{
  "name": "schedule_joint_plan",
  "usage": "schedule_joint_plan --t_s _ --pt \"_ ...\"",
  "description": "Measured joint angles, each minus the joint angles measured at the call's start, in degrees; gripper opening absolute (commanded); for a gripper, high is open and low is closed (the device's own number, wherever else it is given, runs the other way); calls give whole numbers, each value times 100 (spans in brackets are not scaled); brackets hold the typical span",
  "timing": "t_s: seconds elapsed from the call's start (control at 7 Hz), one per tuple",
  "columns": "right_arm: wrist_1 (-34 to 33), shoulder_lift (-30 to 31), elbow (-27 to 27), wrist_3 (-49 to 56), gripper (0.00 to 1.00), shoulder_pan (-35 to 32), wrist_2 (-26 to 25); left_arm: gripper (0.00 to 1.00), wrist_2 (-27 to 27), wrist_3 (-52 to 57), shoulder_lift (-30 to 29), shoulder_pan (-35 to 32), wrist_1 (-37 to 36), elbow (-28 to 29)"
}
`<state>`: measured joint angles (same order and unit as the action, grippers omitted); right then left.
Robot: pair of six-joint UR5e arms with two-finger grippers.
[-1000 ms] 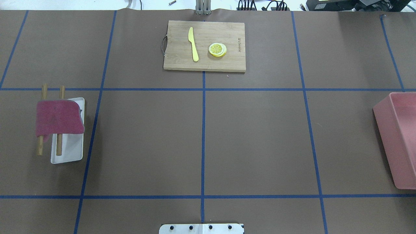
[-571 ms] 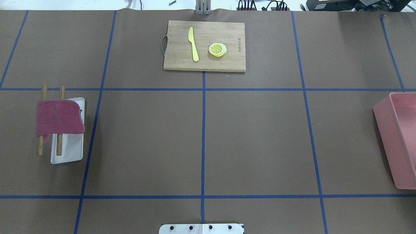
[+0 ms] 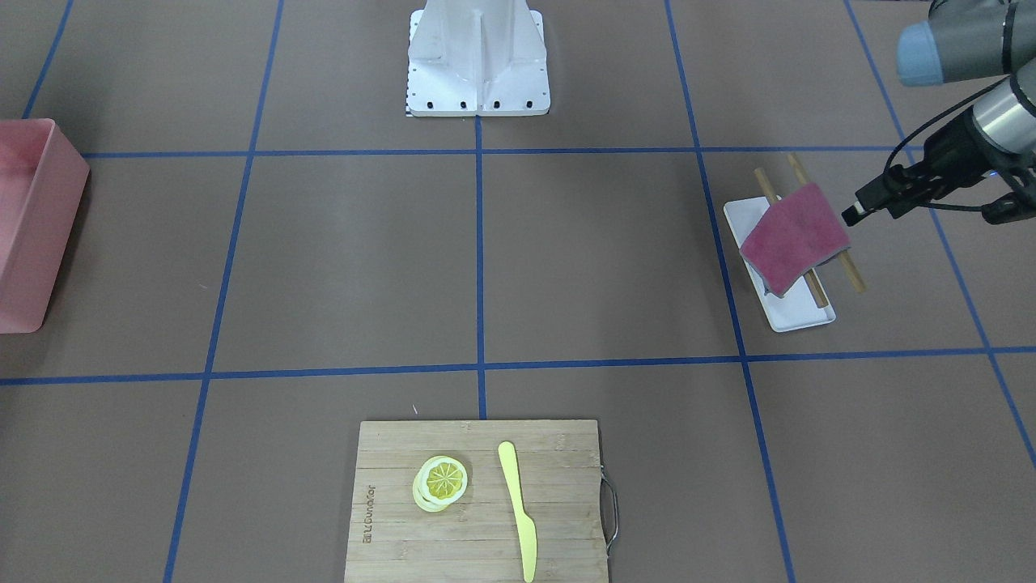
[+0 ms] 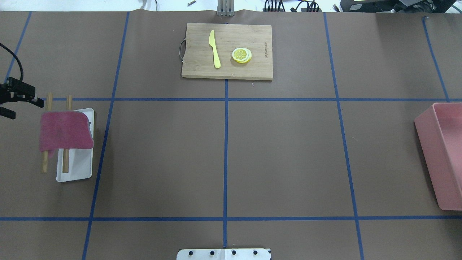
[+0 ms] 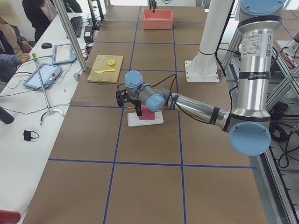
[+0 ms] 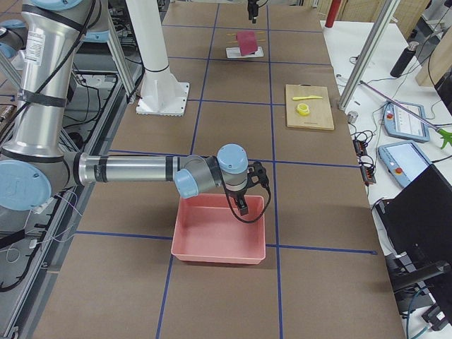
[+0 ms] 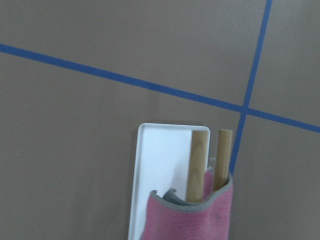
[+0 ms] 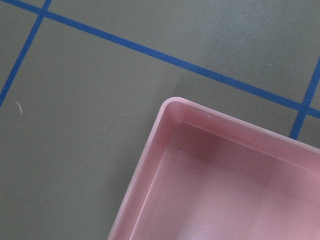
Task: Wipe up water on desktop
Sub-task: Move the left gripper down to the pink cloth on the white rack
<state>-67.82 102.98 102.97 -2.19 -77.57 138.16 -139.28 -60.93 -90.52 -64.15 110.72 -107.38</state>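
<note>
Front-facing camera: the desktop (image 3: 340, 267) fills my screen, brown with blue tape lines. My left gripper (image 3: 923, 212) hangs above it at the right edge of the screen. It is just beside a red cloth (image 3: 793, 235) draped over two wooden rods (image 3: 851, 277) on a white tray (image 3: 797, 320). Its fingers look parted, with nothing between them. A cutting board (image 3: 477, 518) with a yellow knife (image 3: 518, 510) and lemon slices (image 3: 441, 482) lies at the bottom, and a pink bin (image 3: 32, 227) sits at the left edge.

Overhead camera: only the left gripper's tip shows, beside the far ends of the rods and clear of the cloth.

Left side camera: the near arm reaches out with its gripper above the tray.

Right side camera: my right gripper (image 6: 241, 205) hangs over the bin's rim. I cannot tell how its fingers stand.

Left wrist camera: I see the tray's end, the rod tips and the cloth's edge on the desktop.

Right wrist camera: I see one corner of the bin, with desktop around it.
</note>
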Motion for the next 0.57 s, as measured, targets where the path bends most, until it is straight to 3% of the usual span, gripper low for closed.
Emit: schedule_joint_plan --t_s 0.29,0.57 --pt "14 9 -6 1 100 15 -21 72 200 -328 35 306 -6 -78" --pt "9 11 -24 0 100 30 -26 66 231 -361 96 379 -7 -47"
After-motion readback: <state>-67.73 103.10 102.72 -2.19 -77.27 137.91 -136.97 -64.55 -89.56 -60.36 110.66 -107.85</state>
